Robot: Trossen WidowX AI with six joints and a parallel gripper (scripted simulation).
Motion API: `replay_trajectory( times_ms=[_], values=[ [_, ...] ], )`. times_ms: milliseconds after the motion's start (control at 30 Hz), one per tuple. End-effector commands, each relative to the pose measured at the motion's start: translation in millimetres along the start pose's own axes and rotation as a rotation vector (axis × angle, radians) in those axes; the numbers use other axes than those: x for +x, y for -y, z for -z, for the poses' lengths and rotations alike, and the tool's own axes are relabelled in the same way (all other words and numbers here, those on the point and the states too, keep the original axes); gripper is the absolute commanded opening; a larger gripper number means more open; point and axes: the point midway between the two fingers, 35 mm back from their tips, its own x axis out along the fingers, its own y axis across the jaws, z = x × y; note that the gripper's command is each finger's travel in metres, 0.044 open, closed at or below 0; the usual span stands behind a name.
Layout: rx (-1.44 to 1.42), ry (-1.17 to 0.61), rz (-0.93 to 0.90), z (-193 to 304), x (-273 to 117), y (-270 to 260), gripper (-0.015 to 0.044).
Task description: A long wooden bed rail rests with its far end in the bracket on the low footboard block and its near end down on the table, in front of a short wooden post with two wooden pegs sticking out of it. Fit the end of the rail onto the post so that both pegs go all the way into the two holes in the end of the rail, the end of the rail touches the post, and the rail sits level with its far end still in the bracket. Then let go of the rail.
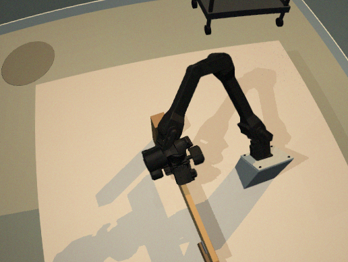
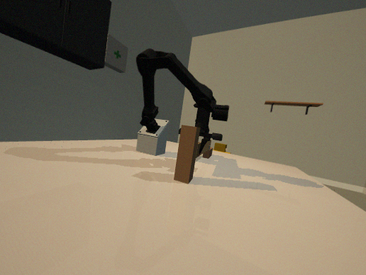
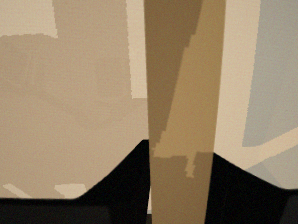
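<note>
Long pale wooden bed rail (image 1: 195, 216) runs across the cream bench (image 1: 84, 135) from the lower frame edge up to the black hand (image 1: 183, 175), which is clamped on its near end; just beyond, the short upright brown wooden post (image 2: 186, 154) stands beside the hand; pegs and holes are hidden; the grey arm base (image 1: 263, 167) sits well apart.

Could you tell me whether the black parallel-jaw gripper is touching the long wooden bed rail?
Touching. In the wrist view the long wooden bed rail runs straight between the black parallel-jaw gripper's dark fingers, which are clamped against its sides.
</note>
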Motion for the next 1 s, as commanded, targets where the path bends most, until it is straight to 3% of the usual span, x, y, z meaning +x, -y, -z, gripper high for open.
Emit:
replay_trajectory(
  times_ms=[0, 967],
  values=[
    [-0.004, -0.001, 0.001, 2.1, -1.2, 0.4, 0.0],
    [-0.004, -0.001, 0.001, 11.0, -1.5, 1.2, 0.0]
  ],
)
